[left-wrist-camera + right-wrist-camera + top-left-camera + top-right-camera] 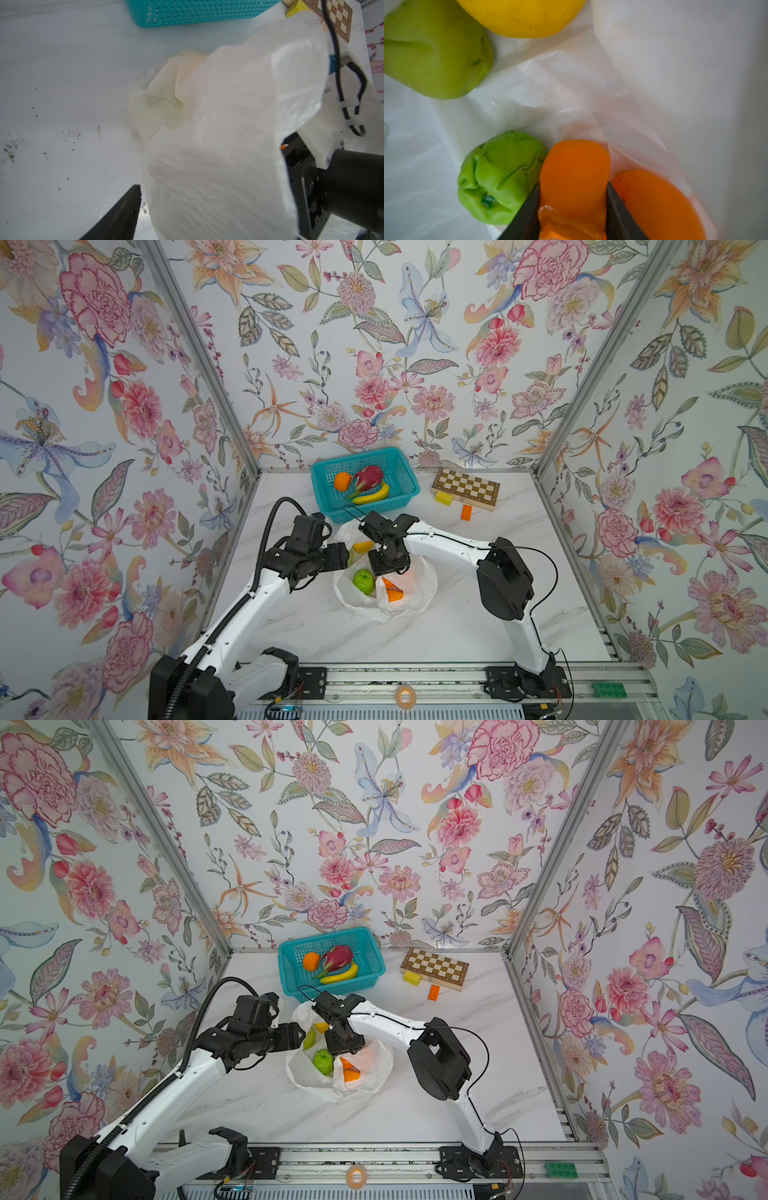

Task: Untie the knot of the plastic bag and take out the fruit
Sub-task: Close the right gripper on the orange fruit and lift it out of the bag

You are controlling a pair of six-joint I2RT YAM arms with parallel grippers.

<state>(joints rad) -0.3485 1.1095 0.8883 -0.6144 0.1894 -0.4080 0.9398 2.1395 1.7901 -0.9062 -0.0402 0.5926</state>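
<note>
The plastic bag lies mid-table with its mouth spread wide; the knot is out of view. Inside the bag lies fruit: a green one, orange pieces and a yellow one. My right gripper reaches down into the bag and is shut on an orange fruit, squeezing it, beside a second orange and a crumpled green fruit. My left gripper is at the bag's left edge, jaws wide; one finger shows and bag film hides the other.
Behind the bag, a teal basket holds an orange, a dragon fruit and a banana. At the back right lie a chessboard, a yellow block and an orange block.
</note>
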